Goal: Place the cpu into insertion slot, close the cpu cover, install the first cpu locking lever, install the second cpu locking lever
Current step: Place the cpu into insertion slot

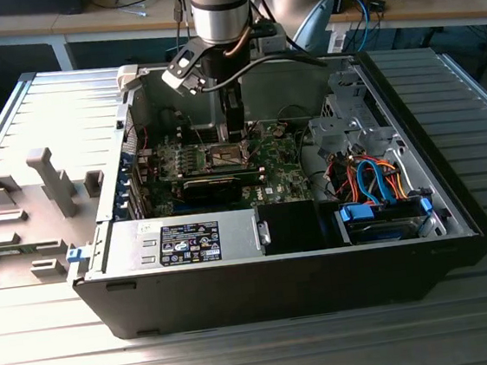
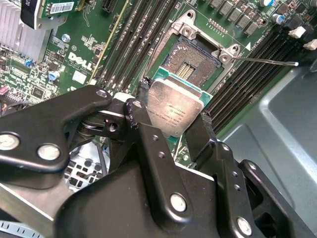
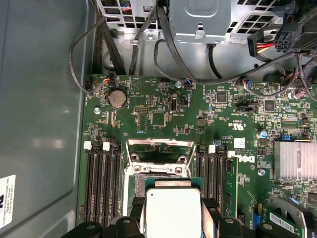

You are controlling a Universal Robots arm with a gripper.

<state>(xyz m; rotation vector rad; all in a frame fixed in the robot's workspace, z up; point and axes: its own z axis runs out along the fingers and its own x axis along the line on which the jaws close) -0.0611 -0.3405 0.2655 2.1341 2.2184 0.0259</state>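
My gripper [image 2: 174, 106] is shut on the cpu [image 2: 173, 110], a flat square chip with a dull silver top, one black finger [image 2: 202, 130] on each side. The chip hangs tilted just above the insertion slot [image 2: 190, 60], whose dark centre lies bare. In the first wrist view the cpu [image 3: 172, 212] covers the near part of the insertion slot [image 3: 157, 177], and the cpu cover [image 3: 159, 143] stands hinged open beyond it. A thin locking lever [image 2: 270, 62] sticks out beside the socket. In the exterior view the gripper [image 1: 235, 136] reaches down into the case over the slot [image 1: 226, 157].
The green motherboard [image 3: 163, 106] lies in an open black computer case [image 1: 279, 275]. Black memory slots [image 3: 101, 181] flank the socket. Cables [image 3: 163, 44] hang along the far case wall, a finned heatsink [image 3: 296, 161] sits to one side, and a drive cage [image 1: 351, 127] with coloured wires stands at the exterior view's right.
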